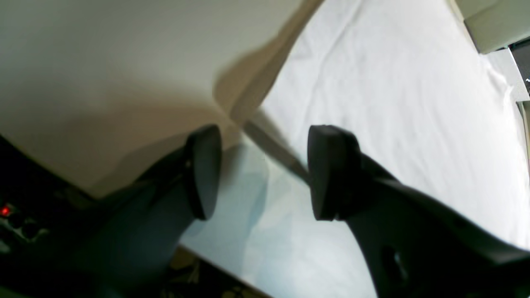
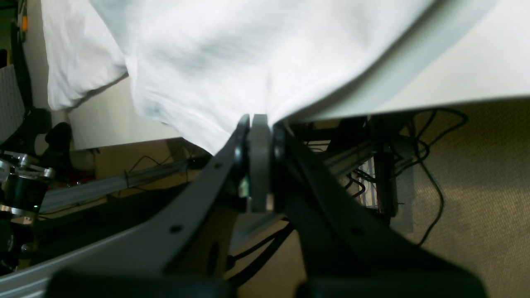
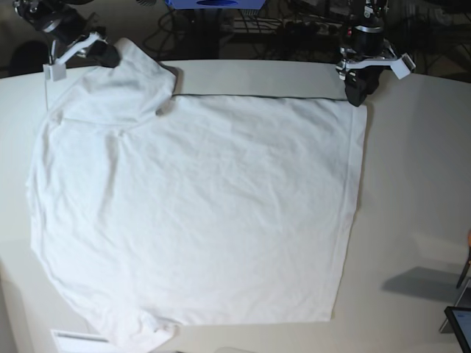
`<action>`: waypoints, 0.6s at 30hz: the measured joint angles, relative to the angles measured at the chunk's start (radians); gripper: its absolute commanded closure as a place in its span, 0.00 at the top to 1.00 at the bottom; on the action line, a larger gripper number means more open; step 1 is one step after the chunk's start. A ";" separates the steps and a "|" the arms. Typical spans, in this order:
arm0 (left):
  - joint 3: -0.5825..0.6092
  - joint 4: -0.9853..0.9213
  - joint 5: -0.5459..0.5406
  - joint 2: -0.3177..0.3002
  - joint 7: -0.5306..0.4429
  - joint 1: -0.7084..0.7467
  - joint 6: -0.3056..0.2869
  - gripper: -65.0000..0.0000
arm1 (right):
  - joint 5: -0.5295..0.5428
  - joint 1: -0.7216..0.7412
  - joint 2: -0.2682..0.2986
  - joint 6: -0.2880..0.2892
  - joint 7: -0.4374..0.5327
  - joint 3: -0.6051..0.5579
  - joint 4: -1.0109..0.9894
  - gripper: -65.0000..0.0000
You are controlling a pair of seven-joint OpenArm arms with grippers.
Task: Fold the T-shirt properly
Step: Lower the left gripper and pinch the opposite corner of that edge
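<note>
at the far table edge: two grippers at the shirt's far corners

at the far edge of the table point(image 3: 412, 184), the right gripper point(image 2: 258, 124) has its two dark fingers point(image 2: 242, 136) pressed flat together on a pinch of white cloth, so it is clamped on the t-shirt point(image 3: 199, 213). in the right wrist view the held fabric rises from the fingertips and drapes back over the table's edge, with cables and carpet visible below. in the base view this gripper sits at the upper left, where the shirt's sleeve corner is lifted and folded slightly over itself.

the left gripper point(image 1: 265, 169) has its fingers point(image 1: 331, 169) spread wide apart with nothing between them; beneath the gap lie the shirt's edge and bare tabletop. in the base view it stands at the upper right, just over the shirt's far right corner; whether it touches the cloth cannot be told.

the t-shirt lies spread flat across most of the pale table, lightly wrinkled, its straight hem running down the right side and a sleeve bunched at the lower left near the table's front edge.
</note>
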 measured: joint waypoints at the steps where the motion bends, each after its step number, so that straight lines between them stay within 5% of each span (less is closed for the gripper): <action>1: 0.000 0.001 -0.028 0.000 0.000 0.000 0.000 0.51 | 0.000 0.000 0.000 0.000 0.000 0.000 0.000 0.00; 8: 0.000 0.013 -0.179 -0.014 0.005 0.006 -0.003 0.51 | 0.000 0.000 0.000 0.000 0.000 0.000 0.000 0.00; 10: 0.004 0.036 -0.183 -0.029 0.015 0.012 0.026 0.51 | 0.000 0.000 0.000 0.000 0.000 0.000 0.000 0.00; 14: 0.003 0.096 -0.183 -0.028 0.012 0.039 0.174 0.51 | 0.000 0.000 0.000 0.000 0.000 0.000 0.000 0.00; 18: 0.004 0.109 -0.226 -0.032 0.018 0.027 0.174 0.51 | 0.000 0.000 0.000 0.000 0.000 0.000 0.000 0.00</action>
